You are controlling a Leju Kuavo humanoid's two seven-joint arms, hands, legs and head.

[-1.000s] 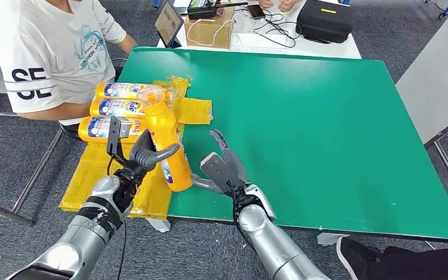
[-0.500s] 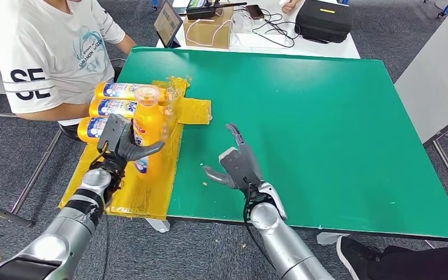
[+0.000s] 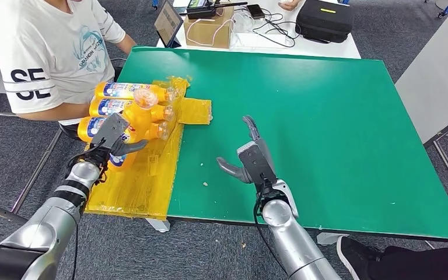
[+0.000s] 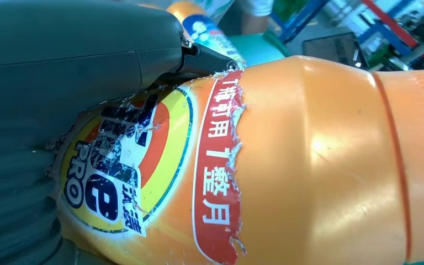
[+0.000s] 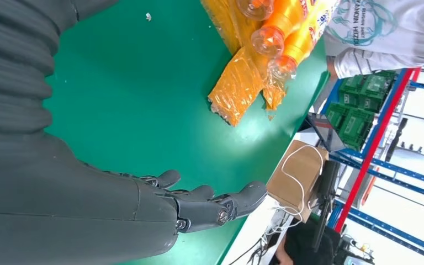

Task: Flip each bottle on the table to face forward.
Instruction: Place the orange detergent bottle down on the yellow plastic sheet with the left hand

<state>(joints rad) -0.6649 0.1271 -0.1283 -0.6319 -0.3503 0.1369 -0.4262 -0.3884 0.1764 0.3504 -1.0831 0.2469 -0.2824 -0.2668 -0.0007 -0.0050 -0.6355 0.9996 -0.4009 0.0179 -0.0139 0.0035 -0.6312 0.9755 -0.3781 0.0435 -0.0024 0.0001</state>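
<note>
Since a second ago the left hand (image 3: 112,139) has carried the bottle (image 3: 129,129) from the mat's near edge back toward the row (image 3: 129,99) of lying bottles, its cap still pointing up; the right hand (image 3: 251,158) has drifted outward over the green table (image 3: 326,116), fingers spread, holding nothing. Left hand grips the bottle around its middle, label showing in the wrist view, the bottle low over the yellow mat (image 3: 146,181) just beside the row. My judgement: this is the set-down step of one flip. Next comes lowering it flat, label up, in line with its neighbours, then releasing without nudging them
</note>
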